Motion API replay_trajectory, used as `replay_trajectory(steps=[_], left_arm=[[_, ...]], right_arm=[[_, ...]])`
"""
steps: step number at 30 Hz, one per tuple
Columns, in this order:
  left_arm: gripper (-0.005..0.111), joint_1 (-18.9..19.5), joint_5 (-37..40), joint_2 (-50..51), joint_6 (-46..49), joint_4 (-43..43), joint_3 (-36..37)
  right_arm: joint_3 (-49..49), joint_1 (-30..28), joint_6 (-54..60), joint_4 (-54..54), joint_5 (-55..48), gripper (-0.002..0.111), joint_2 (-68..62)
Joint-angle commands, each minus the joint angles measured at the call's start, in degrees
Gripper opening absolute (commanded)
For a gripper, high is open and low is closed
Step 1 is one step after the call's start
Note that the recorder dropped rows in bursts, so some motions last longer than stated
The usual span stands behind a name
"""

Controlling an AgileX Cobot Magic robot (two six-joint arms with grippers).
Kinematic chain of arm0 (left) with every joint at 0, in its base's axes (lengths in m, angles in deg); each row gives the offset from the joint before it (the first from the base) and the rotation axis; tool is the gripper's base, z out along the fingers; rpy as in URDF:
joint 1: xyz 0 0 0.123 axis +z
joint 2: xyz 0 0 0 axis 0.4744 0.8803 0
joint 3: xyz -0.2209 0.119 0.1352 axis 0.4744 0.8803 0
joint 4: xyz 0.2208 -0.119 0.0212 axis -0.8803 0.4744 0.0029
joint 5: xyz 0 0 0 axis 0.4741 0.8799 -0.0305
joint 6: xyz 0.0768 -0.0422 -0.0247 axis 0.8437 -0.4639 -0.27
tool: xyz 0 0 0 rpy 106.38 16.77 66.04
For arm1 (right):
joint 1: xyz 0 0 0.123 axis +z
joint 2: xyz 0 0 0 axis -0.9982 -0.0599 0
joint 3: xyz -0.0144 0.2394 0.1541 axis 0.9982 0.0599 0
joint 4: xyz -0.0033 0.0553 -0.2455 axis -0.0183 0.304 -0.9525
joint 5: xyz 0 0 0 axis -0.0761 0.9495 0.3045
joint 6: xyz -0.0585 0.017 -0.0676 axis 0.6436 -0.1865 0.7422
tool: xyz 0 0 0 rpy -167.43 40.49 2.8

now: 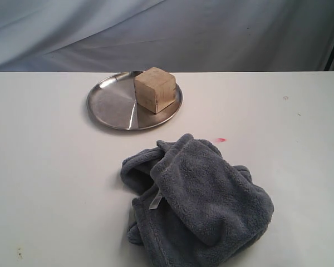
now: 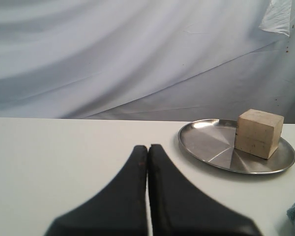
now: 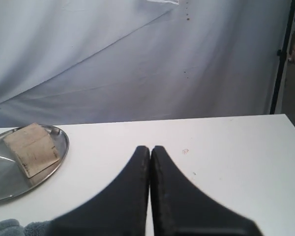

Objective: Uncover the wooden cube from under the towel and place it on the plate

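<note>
The wooden cube (image 1: 155, 89) stands on the right half of the silver plate (image 1: 108, 103), uncovered. The grey towel (image 1: 200, 206) lies crumpled in a heap on the table in front of the plate, its white label (image 1: 155, 201) showing. Neither gripper appears in the exterior view. My left gripper (image 2: 148, 147) is shut and empty over bare table, with the plate (image 2: 206, 145) and cube (image 2: 258, 132) ahead of it to one side. My right gripper (image 3: 150, 148) is shut and empty too; the plate (image 3: 59, 142), the cube (image 3: 32, 149) and a towel corner (image 3: 10, 228) sit off to its side.
The white table (image 1: 44, 183) runs to a far edge against a pale draped backdrop (image 1: 167, 33). A small pink mark (image 1: 221, 139) lies on the table right of the towel's top. A dark stand pole (image 3: 280, 54) rises beyond the table's right end.
</note>
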Motion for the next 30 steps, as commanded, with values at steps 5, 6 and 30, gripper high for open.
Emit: replay_trajectory(steps=[5,6,30], left_arm=[[0.001,0.0,0.0,-0.1,-0.2,0.0,0.3],[0.001,0.0,0.0,-0.1,-0.2,0.0,0.3],[0.001,0.0,0.0,-0.1,-0.1,0.0,0.3]], right_arm=[[3.4,-0.3,-10.5,-11.4,1.5,0.0,4.5],[3.4,-0.3,-10.5,-11.8,1.4,0.0,5.7],[12.5,-0.3,-10.5,-12.5,-5.7,0.0,36.5]])
